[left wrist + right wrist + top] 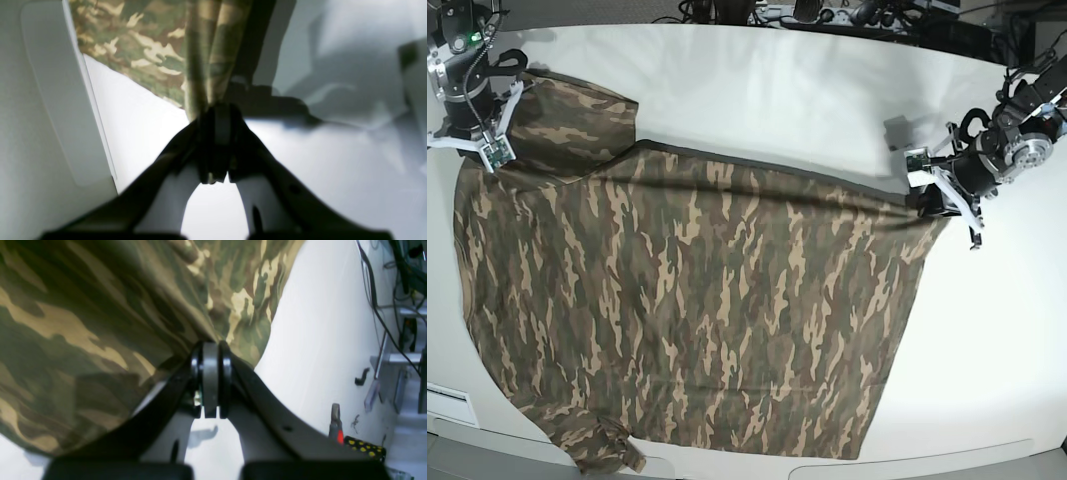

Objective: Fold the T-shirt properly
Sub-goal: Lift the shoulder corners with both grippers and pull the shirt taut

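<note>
My left gripper [934, 208] and right gripper [489, 165] both grasp the shirt [697, 290] (a stretched top edge, three to nine o'clock), its body spread towards six on the table [987, 350].

In the base view the left arm [1017, 135] reaches in from the right edge and the right arm [462, 75] from the upper left corner, set well apart, with both the left gripper [217, 143] and the right gripper [210, 380] closed, their fingertips pinched together.
</note>
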You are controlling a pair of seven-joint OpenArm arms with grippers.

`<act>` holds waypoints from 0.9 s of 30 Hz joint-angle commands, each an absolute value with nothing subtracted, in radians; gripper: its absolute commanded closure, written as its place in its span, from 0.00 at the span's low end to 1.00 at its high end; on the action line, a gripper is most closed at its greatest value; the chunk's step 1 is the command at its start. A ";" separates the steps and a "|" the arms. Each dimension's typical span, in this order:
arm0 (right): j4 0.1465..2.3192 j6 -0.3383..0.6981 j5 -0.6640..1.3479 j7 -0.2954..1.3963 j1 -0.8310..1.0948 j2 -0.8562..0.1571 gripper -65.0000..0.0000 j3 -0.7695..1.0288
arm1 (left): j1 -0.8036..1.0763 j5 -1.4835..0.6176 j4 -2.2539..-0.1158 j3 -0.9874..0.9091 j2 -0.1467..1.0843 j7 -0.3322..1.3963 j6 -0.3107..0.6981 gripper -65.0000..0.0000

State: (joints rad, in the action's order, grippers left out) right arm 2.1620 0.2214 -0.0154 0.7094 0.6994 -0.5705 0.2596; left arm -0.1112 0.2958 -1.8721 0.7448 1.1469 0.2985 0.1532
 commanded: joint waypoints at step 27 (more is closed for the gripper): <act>2.356 0.145 -0.033 0.727 0.999 -0.587 1.00 0.306 | 0.384 0.773 -2.230 0.733 1.169 0.654 -0.136 1.00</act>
